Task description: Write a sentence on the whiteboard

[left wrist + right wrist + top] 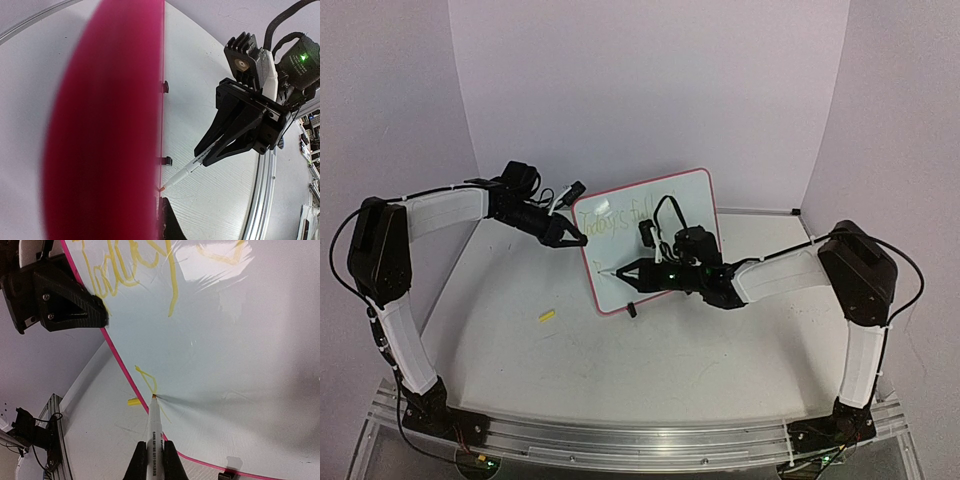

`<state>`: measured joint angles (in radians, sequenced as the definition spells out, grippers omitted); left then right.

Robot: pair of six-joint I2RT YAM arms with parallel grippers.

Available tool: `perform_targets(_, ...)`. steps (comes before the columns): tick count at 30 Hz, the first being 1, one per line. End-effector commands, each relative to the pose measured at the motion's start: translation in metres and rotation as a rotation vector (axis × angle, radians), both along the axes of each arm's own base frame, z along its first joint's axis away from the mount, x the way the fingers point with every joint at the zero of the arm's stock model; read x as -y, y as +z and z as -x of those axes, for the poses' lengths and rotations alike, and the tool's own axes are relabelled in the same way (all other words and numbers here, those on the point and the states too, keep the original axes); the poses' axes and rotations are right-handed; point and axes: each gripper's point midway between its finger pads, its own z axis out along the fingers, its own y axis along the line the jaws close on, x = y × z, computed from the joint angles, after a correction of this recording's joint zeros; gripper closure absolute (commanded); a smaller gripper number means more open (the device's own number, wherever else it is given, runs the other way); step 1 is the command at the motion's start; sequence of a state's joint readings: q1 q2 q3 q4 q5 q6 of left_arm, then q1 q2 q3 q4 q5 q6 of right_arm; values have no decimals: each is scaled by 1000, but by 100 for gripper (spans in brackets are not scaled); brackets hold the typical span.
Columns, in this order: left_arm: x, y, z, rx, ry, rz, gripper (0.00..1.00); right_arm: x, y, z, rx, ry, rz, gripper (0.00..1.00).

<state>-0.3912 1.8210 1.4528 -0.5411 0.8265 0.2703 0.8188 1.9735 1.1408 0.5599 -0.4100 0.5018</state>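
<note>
The whiteboard (240, 340) is glossy and smooth, catching glare. The table (670, 360) looks matt. The right tool (623, 270) is matt black plastic, the pen (154, 432) white plastic.

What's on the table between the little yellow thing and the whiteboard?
Nothing. The top view shows only bare table between the yellow piece and the whiteboard.

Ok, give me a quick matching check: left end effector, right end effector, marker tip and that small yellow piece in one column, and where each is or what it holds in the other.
1. left end effector
2. right end effector
3. marker tip
4. yellow piece

a. lying on the table, left of the whiteboard
b. shut on the marker
c. touching the whiteboard's lower left area
d. clamped on the whiteboard's left edge

Pairs: 1-d, 2-b, 3-c, 4-a
</note>
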Motion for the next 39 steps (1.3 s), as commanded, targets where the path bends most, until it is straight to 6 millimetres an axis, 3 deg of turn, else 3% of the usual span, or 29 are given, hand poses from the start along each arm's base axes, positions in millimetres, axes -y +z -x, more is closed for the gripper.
perform_targets(1,4,-16,10,-5,-31,-69,100,3,48,2,85,6,-88,100)
perform_targets(7,4,-16,10,-5,-30,-69,100,10,60,1,108,-27,-96,100)
perform_targets(30,4,-16,10,-5,-30,-73,100,-1,34,-22,84,-75,-35,100)
perform_targets(39,4,-15,11,-2,-30,-73,100,20,32,-26,88,-169,-9,100)
